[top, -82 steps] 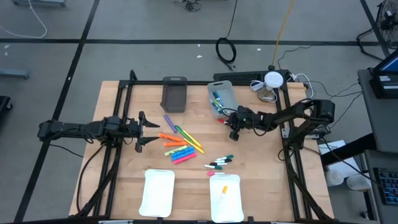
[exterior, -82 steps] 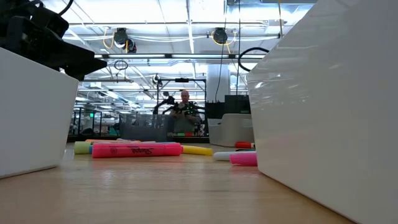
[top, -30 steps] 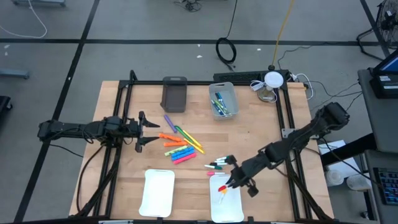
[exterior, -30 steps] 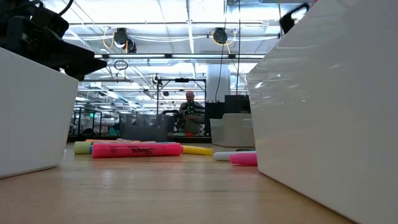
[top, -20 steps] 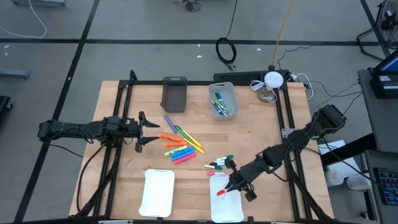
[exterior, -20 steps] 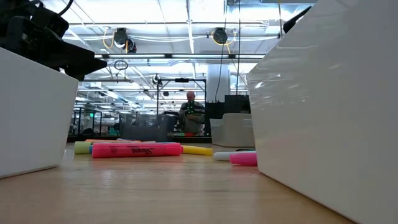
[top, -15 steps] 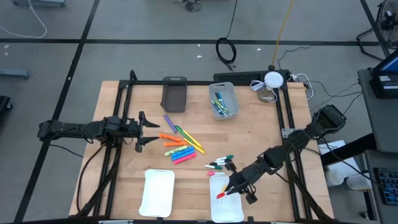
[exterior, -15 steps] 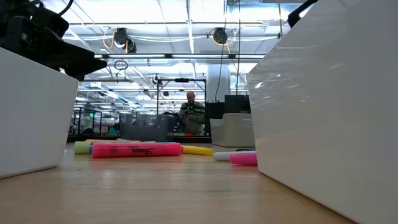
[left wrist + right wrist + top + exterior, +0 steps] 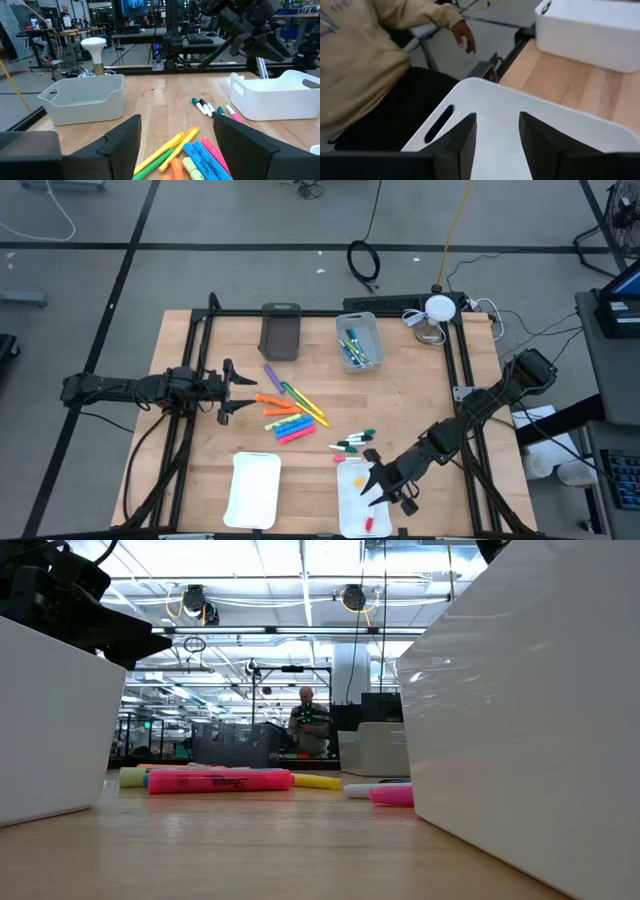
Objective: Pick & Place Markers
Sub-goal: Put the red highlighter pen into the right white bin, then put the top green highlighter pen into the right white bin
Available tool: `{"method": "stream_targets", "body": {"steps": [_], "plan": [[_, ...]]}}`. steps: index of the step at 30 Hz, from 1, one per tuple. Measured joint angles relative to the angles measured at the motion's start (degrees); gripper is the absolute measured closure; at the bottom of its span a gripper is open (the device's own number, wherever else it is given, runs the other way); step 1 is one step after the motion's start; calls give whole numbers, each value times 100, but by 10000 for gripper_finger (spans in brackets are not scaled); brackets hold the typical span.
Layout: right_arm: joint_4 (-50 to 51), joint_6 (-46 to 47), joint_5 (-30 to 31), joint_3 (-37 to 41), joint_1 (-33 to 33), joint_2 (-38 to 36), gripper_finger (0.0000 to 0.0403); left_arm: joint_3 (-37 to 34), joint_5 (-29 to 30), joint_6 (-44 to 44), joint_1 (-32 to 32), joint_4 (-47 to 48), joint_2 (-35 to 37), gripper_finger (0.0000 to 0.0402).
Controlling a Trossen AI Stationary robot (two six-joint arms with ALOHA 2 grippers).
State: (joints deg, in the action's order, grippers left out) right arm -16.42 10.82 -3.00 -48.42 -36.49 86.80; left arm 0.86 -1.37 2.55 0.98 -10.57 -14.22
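Marker released into right tray
Right gripper is parted above it; left gripper is held open. Tray could be clipped on withdrawal.

The high view looks straight down on the whole light wooden table. The low view sits at tabletop level, close between two white plastic trays, facing the room. The left wrist view looks level across the table toward the right-hand white tray. The right wrist view hangs close over that tray, facing a seated person in a tan sweatshirt.
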Motion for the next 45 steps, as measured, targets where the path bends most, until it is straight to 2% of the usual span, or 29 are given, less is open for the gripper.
{"method": "stream_targets", "body": {"steps": [7,13,15,18,23,27,31,34,45], "plan": [[398,-146,970,2,37,-292,270,0,0,0,1,0,0,151],[1893,110,2330,4,203,-962,266,0,0,0,1,0,-2,151],[2346,189,2583,4,355,-1026,266,0,0,0,-1,0,-1,151],[2907,286,2553,108,566,-1017,266,0,0,0,-1,0,0,151],[3000,446,2532,619,844,-909,266,0,0,0,0,0,0,151],[2334,587,2484,1141,982,-892,266,0,0,0,0,0,0,151],[1199,556,1816,1684,1139,-888,266,0,0,0,-1,0,0,151],[692,450,1621,1967,1256,-890,266,0,0,0,0,0,0,151],[406,-219,1466,2004,1471,-593,266,0,0,0,0,0,-1,151]]}}
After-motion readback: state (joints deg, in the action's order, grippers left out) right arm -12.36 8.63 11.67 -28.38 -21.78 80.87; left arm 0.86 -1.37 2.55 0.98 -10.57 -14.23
